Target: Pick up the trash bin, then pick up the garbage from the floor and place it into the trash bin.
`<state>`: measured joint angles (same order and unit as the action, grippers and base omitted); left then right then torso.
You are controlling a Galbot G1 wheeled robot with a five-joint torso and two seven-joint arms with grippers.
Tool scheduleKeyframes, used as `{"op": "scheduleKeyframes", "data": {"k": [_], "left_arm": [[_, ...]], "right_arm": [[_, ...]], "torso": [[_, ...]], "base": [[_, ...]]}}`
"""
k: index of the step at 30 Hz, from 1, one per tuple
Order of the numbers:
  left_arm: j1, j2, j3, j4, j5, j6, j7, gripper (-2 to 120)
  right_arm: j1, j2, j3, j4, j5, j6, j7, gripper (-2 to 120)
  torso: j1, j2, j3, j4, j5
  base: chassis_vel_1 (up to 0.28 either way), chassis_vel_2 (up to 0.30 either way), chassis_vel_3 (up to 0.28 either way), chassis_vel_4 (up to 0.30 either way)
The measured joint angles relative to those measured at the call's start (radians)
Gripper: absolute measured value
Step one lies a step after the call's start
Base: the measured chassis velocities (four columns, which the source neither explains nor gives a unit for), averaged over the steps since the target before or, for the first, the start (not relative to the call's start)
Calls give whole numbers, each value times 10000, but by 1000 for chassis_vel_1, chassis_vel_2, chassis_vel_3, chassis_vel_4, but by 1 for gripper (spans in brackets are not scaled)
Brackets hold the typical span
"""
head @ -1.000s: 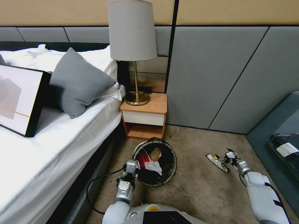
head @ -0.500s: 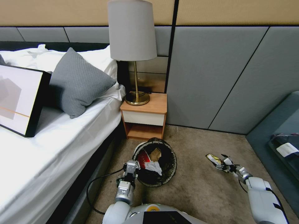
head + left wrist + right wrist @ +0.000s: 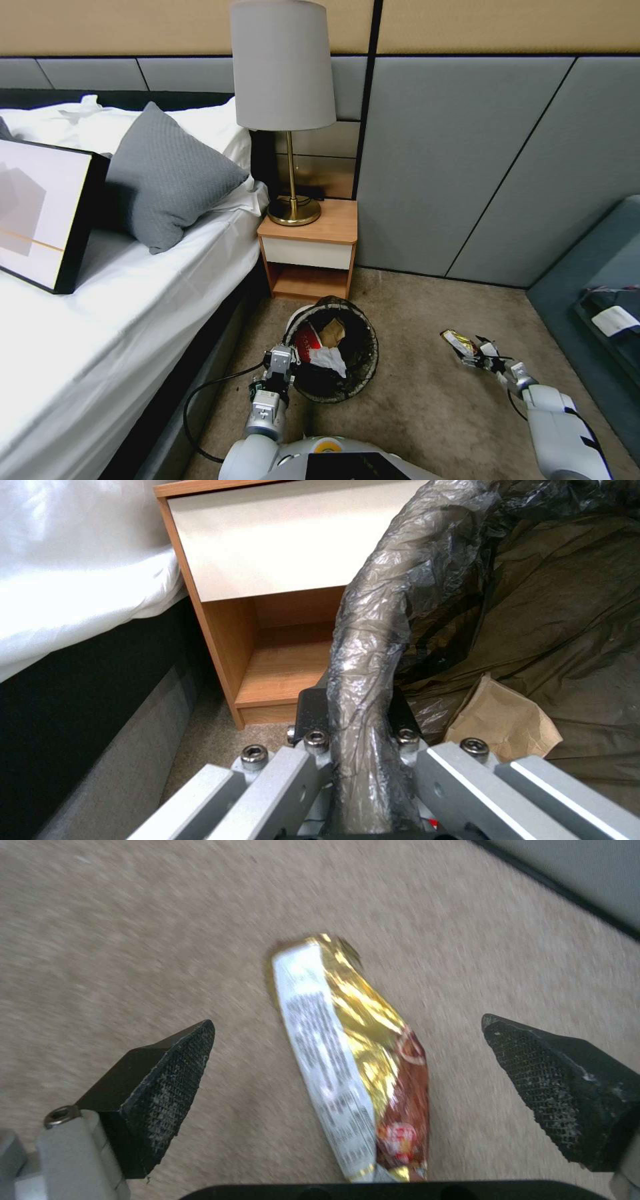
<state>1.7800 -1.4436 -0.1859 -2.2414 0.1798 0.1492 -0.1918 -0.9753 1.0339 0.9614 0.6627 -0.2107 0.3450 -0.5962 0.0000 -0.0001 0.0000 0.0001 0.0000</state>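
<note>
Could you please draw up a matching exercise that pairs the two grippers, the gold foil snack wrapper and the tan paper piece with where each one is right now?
Things:
1. left gripper
2. right gripper
3. gold foil snack wrapper
4. tan paper piece

Places or states:
A. lying inside the bag-lined round trash bin
B. open, fingers on either side of the litter
C. flat on the beige carpet
D. shut on the bin's bag-wrapped rim

Pairs: 1-D, 2-B, 3-C, 4-A
</note>
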Motion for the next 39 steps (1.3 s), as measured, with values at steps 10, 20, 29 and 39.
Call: {"op": "scheduleKeyframes", "data": {"k": [10, 20, 29, 39], "left_arm": [[49, -39, 4, 43, 53, -2, 3, 0], [123, -50, -17, 44, 98, -15, 5, 0], [194, -65, -17, 38, 145, -35, 3, 0], [207, -59, -9, 28, 159, -40, -1, 0]], "right_arm": [[363, 56, -548, -560, 543, -665, 965, 100], [582, 294, -965, -899, 1572, -1359, 1360, 100], [819, 440, -1074, -1468, 1824, -1541, 1648, 99], [928, 290, -1187, -1878, 2270, -1690, 1824, 66]], "torso": [[0, 1, 0, 0, 0], [0, 0, 0, -1, -1], [0, 0, 0, 0, -1], [0, 0, 0, 0, 0]], "base": [[0, 0, 0, 0], [0, 0, 0, 0], [0, 0, 0, 0], [0, 0, 0, 0]]}}
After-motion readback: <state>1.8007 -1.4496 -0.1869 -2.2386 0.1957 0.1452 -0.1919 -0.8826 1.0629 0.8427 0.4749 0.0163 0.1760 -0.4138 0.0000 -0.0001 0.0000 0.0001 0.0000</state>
